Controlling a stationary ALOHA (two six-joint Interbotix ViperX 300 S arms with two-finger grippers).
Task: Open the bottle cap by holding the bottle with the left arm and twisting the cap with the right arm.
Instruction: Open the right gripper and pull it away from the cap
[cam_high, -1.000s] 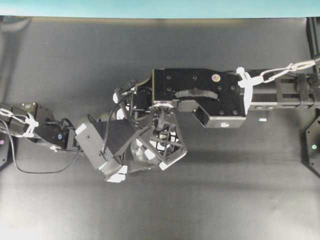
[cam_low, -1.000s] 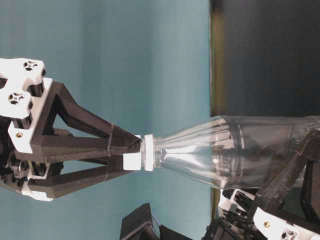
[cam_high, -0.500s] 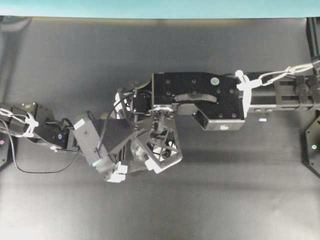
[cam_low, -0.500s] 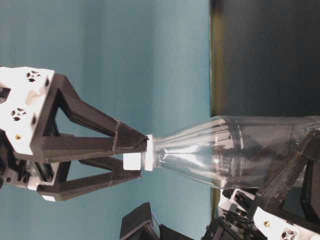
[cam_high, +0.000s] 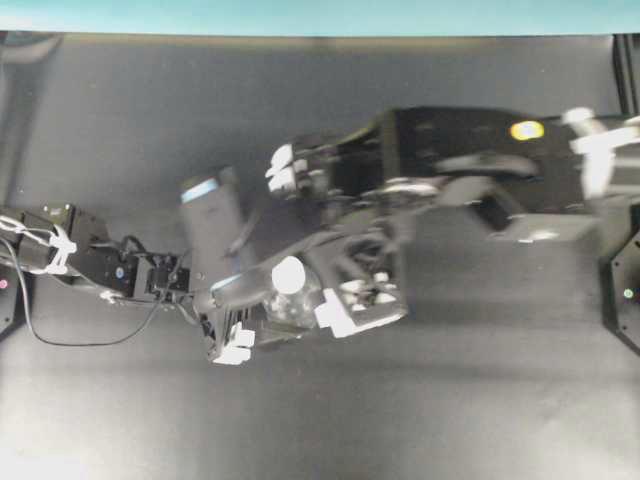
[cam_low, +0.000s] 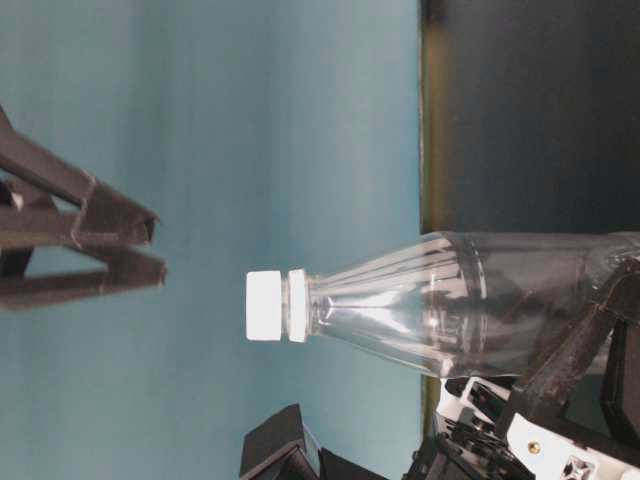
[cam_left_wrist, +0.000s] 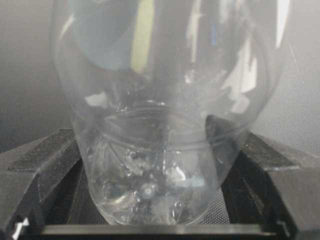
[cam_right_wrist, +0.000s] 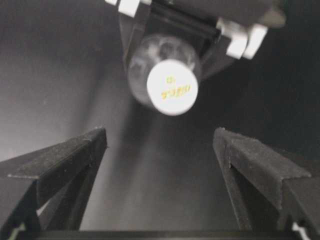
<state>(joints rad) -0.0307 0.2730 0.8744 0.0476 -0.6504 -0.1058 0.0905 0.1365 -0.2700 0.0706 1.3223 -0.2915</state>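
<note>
Bottle (cam_low: 460, 300) stands upright on the dark table (cam_high: 120, 400), body clamped low down between the left gripper (cam_left_wrist: 160, 200) fingers. White bottle cap (cam_right_wrist: 172, 87) is on the neck; whether it is loosened, cannot tell. Right gripper (cam_right_wrist: 160, 150) hangs above the cap, fingers wide apart, touching nothing, clear air between tips and cap.

Step in hand looks like a re-grip for another twist. To do it well: bring the right gripper straight down over the cap, centre the cap between the pads (it sits off toward the far side in the wrist view), close on the cap only, not the neck, then rotate while the left grip holds firm.

Nothing else near; only the right arm (cam_high: 470, 170), blurred overhead, crowds the left gripper's housing.
</note>
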